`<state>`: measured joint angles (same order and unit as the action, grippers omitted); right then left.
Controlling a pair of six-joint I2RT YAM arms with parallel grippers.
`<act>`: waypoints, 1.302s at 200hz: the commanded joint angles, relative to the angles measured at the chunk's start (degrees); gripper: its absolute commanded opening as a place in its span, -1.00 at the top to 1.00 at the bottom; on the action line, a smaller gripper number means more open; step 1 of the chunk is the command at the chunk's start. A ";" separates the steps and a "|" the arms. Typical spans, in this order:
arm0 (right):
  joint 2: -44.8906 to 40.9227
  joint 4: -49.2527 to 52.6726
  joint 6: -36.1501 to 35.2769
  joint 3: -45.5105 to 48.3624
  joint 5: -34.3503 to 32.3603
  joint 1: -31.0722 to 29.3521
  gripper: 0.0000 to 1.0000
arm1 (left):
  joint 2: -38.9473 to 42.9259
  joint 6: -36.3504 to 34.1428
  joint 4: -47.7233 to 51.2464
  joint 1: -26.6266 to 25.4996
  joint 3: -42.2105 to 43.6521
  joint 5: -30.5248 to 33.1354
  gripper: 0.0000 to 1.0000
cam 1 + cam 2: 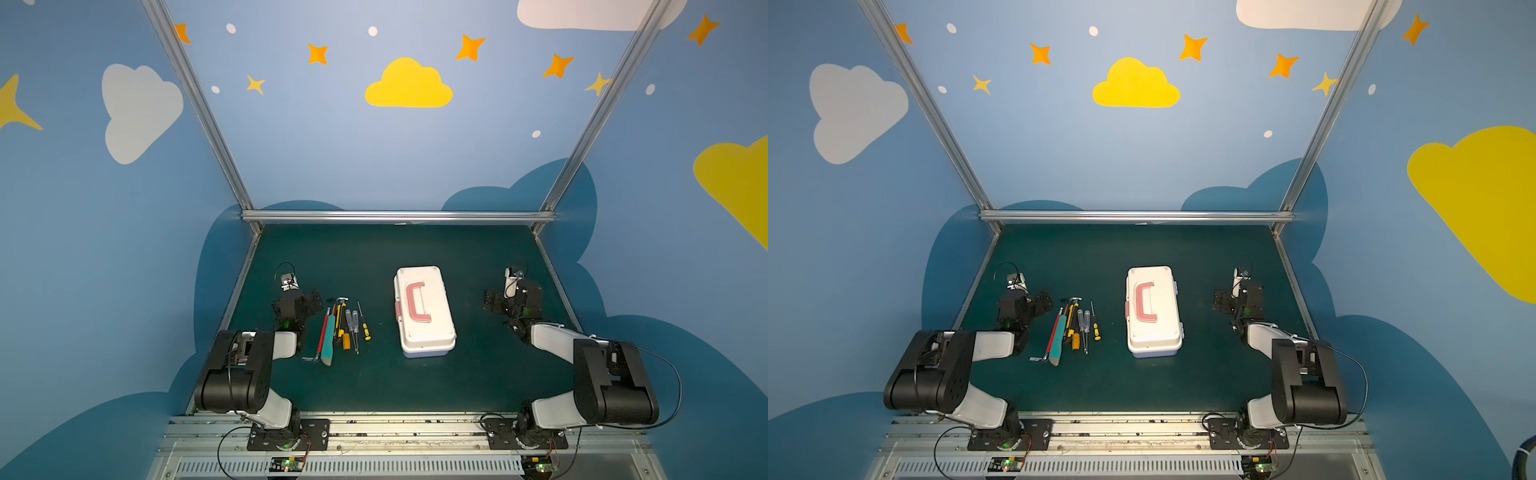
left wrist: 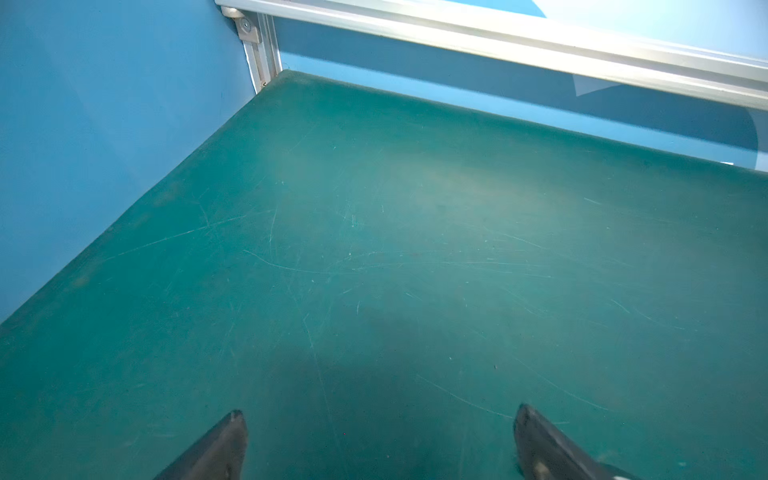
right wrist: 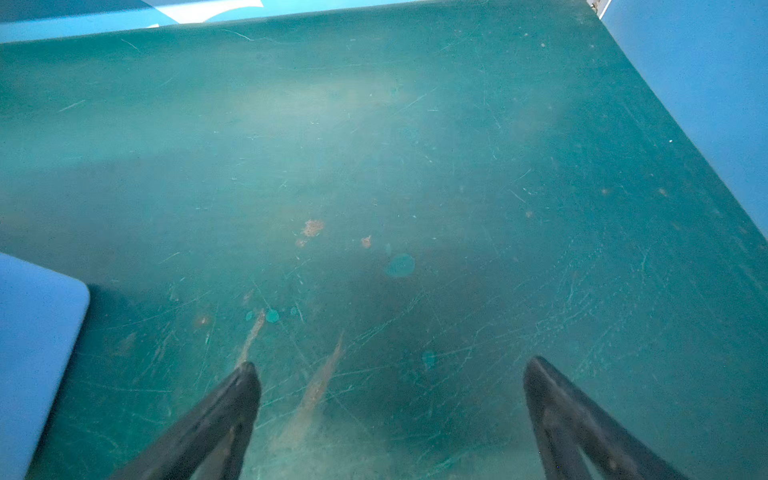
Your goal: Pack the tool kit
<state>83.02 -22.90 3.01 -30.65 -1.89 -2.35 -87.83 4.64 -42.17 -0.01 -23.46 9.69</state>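
Tool kit (image 1: 424,312) closed — inside hidden.

I read the bench (image 3: 415,145) as matt green, finely scratched and blotched with rusty-brown stains. Tool kit (image 1: 432,328) looks like smooth, faintly glossy plastic; the frame rail (image 1: 395,216) is bare, brushed-looking metal.

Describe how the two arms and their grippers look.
The left arm and right arm alike have bulky black joint housings, white links, thin black cables looping outside and small green lights. The left gripper and right gripper each have two dark, tapering fingers.
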 commanded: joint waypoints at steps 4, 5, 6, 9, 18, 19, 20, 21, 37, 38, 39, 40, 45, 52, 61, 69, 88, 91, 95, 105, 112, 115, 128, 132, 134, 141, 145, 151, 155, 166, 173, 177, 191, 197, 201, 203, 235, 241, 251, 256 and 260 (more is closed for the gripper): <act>0.34 0.23 0.55 -1.10 0.40 0.18 -0.98 | 0.99 -0.91 -0.37 0.11 -0.40 -0.12 -0.99; 0.31 0.29 0.54 -1.15 0.44 0.16 -0.98 | 0.99 -0.93 -0.37 0.15 -0.38 -0.11 -0.99; 0.31 0.29 0.54 -1.15 0.44 0.16 -0.98 | 0.99 -0.94 -0.32 0.17 -0.37 -0.11 -0.99; 0.30 0.23 0.55 -1.16 0.40 0.09 -0.98 | 1.00 -0.95 -0.28 0.12 -0.44 -0.11 -0.99; 0.30 0.18 0.60 -1.03 0.40 0.11 -0.98 | 1.01 -0.95 -0.37 0.17 -0.40 -0.11 -1.00; 0.30 0.15 0.60 -1.01 0.40 0.13 -0.98 | 1.00 -0.95 -0.37 0.14 -0.42 -0.11 -1.00; 0.25 0.19 0.60 -1.00 0.40 0.14 -0.98 | 1.00 -0.95 -0.32 0.12 -0.39 -0.11 -0.99; 0.27 0.20 0.60 -1.04 0.35 0.15 -0.98 | 1.00 -0.95 -0.30 0.11 -0.37 -0.11 -0.99; 0.32 0.16 0.60 -1.06 0.42 0.06 -0.97 | 1.01 -0.98 -0.32 0.16 -0.44 -0.11 -0.99; 0.31 0.19 0.60 -1.06 0.41 0.06 -0.98 | 1.05 -0.96 -0.30 0.13 -0.40 -0.11 -0.99; 0.30 0.21 0.60 -1.07 0.40 0.15 -0.98 | 1.02 -0.96 -0.33 0.11 -0.38 -0.11 -0.99; 0.30 0.17 0.60 -1.03 0.40 0.11 -0.98 | 1.05 -0.96 -0.35 0.11 -0.41 -0.11 -0.99; 0.30 0.20 0.53 -1.07 0.41 0.08 -0.98 | 1.00 -0.94 -0.28 0.16 -0.44 -0.11 -0.99; 0.30 0.19 0.58 -1.05 0.40 -0.01 -0.98 | 1.00 -0.95 -0.28 0.16 -0.44 -0.11 -1.00; 0.30 0.14 0.59 -1.10 0.40 0.13 -0.97 | 1.01 -0.94 -0.28 0.12 -0.48 -0.11 -0.99; 0.30 0.22 0.60 -1.13 0.40 0.11 -0.98 | 0.96 -0.92 -0.23 0.13 -0.45 -0.11 -1.00; 0.33 0.29 0.55 -1.16 0.41 0.10 -0.98 | 1.00 -0.94 -0.25 0.15 -0.46 -0.14 -1.00; 0.30 0.23 0.59 -1.12 0.40 0.12 -0.98 | 1.04 -0.94 -0.28 0.15 -0.44 -0.14 -1.00; 0.30 0.24 0.56 -1.12 0.40 0.08 -0.98 | 1.03 -0.95 -0.28 0.12 -0.46 -0.19 -0.99; 0.30 0.17 0.57 -1.14 0.40 0.13 -0.98 | 1.03 -0.95 -0.28 0.14 -0.45 -0.13 -1.00; 0.30 0.24 0.59 -1.13 0.41 0.11 -0.97 | 0.99 -0.95 -0.28 0.17 -0.44 -0.14 -1.00; 0.30 0.22 0.55 -1.13 0.40 0.14 -0.98 | 1.00 -0.95 -0.28 0.11 -0.44 -0.16 -0.99; 0.30 0.23 0.60 -1.16 0.40 0.12 -0.98 | 1.01 -0.95 -0.28 0.17 -0.45 -0.12 -0.99; 0.33 0.25 0.57 -1.16 0.41 0.12 -0.98 | 1.00 -0.95 -0.23 0.14 -0.44 -0.13 -1.00; 0.31 0.23 0.52 -1.16 0.40 0.14 -0.98 | 1.00 -0.95 -0.27 0.13 -0.51 -0.12 -1.00; 0.37 0.21 0.61 -1.14 0.40 0.07 -0.98 | 1.00 -0.95 -0.20 0.11 -0.44 -0.14 -0.99; 0.40 0.28 0.59 -1.12 0.40 0.09 -0.98 | 0.95 -0.95 -0.18 0.13 -0.50 -0.11 -0.99; 0.33 0.23 0.58 -1.15 0.40 0.08 -0.98 | 0.97 -0.95 -0.19 0.15 -0.49 -0.16 -1.00; 0.37 0.29 0.55 -1.10 0.40 0.12 -0.98 | 0.95 -0.95 -0.19 0.14 -0.54 -0.12 -0.99; 0.38 0.23 0.60 -1.15 0.40 0.12 -0.98 | 0.86 -0.95 -0.19 0.14 -0.59 -0.11 -0.99; 0.38 0.30 0.60 -1.15 0.40 0.14 -0.98 | 0.94 -0.95 -0.19 0.15 -0.58 -0.11 -0.99; 0.37 0.22 0.53 -1.16 0.40 0.11 -0.98 | 0.99 -0.95 -0.19 0.16 -0.54 -0.11 -0.99; 0.33 0.26 0.58 -1.12 0.40 0.07 -0.98 | 0.99 -0.95 -0.19 0.13 -0.55 -0.12 -0.99; 0.34 0.22 0.59 -1.11 0.40 0.13 -0.98 | 0.91 -0.95 -0.19 0.15 -0.54 -0.11 -0.99; 0.38 0.20 0.54 -1.16 0.40 0.06 -0.98 | 0.93 -0.95 -0.19 0.17 -0.54 -0.11 -0.99; 0.38 0.22 0.58 -1.18 0.40 0.11 -0.98 | 0.98 -0.93 -0.19 0.12 -0.55 -0.11 -0.99; 0.30 0.38 0.52 -1.11 0.61 0.15 -0.98 | 1.32 -0.93 1.08 0.12 -0.95 -0.27 -0.99; 0.21 -0.04 0.06 -1.03 0.54 0.15 -0.97 | 1.52 -0.17 -0.20 0.17 -0.68 0.10 -0.99; -0.45 1.00 -1.40 -2.18 0.06 0.02 -0.97 | 3.51 -0.39 0.74 0.09 -1.08 -0.16 -0.99; -1.08 3.16 -2.14 -3.68 -0.10 -0.09 -0.97 | 5.29 -0.07 5.29 0.05 -2.54 -0.05 -0.99; -1.49 4.83 -2.82 -4.73 -0.38 -0.18 -0.97 | 6.81 -0.25 10.55 0.09 -4.40 -0.11 -1.00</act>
<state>83.00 -22.44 2.48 -30.87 -1.89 -2.35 -87.18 4.73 -41.76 -0.01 -23.49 9.69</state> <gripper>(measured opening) 0.985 0.997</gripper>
